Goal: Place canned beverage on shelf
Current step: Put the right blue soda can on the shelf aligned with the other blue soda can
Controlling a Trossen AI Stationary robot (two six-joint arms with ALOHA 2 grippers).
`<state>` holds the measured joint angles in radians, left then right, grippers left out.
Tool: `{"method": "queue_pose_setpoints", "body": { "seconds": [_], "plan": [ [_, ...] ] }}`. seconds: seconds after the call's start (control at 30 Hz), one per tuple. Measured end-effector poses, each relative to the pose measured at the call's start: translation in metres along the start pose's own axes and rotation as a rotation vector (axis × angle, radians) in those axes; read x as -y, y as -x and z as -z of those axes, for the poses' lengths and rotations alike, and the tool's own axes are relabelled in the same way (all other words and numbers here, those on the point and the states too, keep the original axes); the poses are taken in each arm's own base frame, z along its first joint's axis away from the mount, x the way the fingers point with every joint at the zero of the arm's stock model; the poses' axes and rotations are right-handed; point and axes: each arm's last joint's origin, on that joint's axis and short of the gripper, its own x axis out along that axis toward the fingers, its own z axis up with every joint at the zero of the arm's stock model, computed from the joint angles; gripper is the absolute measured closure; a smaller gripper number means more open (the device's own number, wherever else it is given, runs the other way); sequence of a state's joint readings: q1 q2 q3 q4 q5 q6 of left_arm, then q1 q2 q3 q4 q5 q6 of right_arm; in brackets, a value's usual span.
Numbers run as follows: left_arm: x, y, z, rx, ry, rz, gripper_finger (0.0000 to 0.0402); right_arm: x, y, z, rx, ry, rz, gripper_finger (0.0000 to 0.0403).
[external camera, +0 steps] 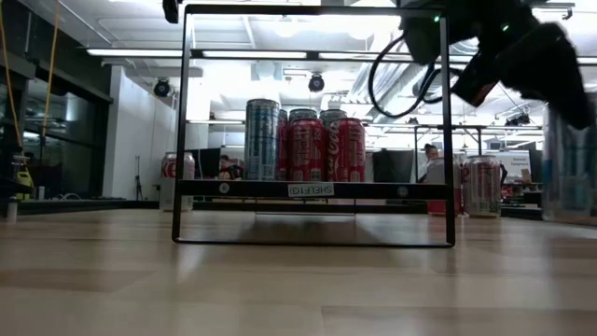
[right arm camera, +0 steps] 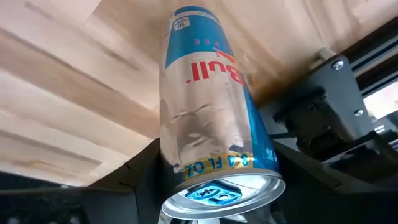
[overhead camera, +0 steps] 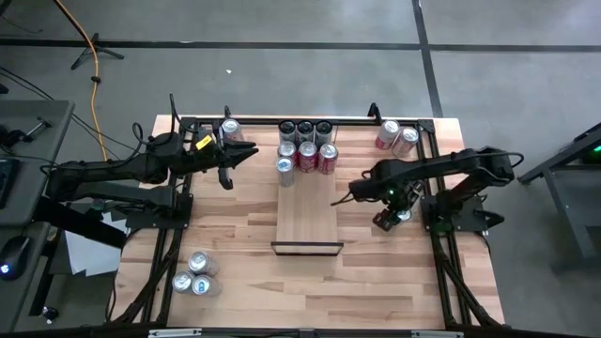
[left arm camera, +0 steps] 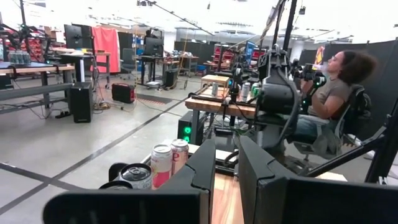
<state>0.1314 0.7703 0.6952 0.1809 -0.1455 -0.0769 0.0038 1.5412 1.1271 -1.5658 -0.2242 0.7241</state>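
Can [right arm camera: 211,112] clamped in right end effector [overhead camera: 392,218], beside shelf [overhead camera: 307,214].

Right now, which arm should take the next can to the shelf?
Right. The right gripper is already closed around a slim blue-and-silver can at the table's right side, beside the shelf. The left gripper holds nothing, near the back-left corner by another can.

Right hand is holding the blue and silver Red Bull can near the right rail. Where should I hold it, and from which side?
Hold the blue and silver can on its straight round wall just below the rim, squeezing across opposite sides. Keep the hold from above: it is already clamped between the right hand's fingers and moving with the hand.
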Motion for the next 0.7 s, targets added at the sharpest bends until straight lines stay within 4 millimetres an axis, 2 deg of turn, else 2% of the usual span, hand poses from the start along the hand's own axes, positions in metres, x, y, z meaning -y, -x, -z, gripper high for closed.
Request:
{"method": "queue_pose_setpoints", "body": {
  "seconds": [0.23, 0.47, 0.7],
  "plan": [
    [0.000, 0.000, 0.000, 0.000, 0.000, 0.000, 0.0385, 0.006, 0.000, -0.019, 0.032, -0.031, -0.011, 0.0175],
    [0.000, 0.000, 0.000, 0.000, 0.000, 0.000, 0.0385, 0.009, 0.001, -0.022, 0.024, -0.075, -0.034, 0.0174],
    [0.000, 0.000, 0.000, 0.000, 0.000, 0.000, 0.0384, 0.008, 0.001, -0.023, 0.029, -0.068, -0.045, 0.0099]
  ]
}}
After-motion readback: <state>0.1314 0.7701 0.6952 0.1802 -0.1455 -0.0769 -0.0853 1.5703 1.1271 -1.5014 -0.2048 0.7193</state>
